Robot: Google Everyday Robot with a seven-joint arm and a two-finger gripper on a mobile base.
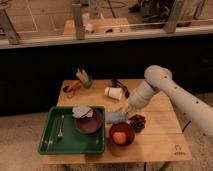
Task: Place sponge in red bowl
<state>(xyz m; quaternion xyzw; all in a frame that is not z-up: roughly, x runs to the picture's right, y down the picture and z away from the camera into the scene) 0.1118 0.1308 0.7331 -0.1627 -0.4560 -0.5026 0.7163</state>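
wooden table (165, 145): arm bent downward, gripper (126, 110) at sponge (115, 118); grip state unclear.

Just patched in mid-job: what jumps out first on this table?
The white arm reaches in from the right, its gripper at the bluish sponge near table center; grip state unclear. In front sits the red bowl holding something orange, and left lies a green tray carrying a dark bowl.
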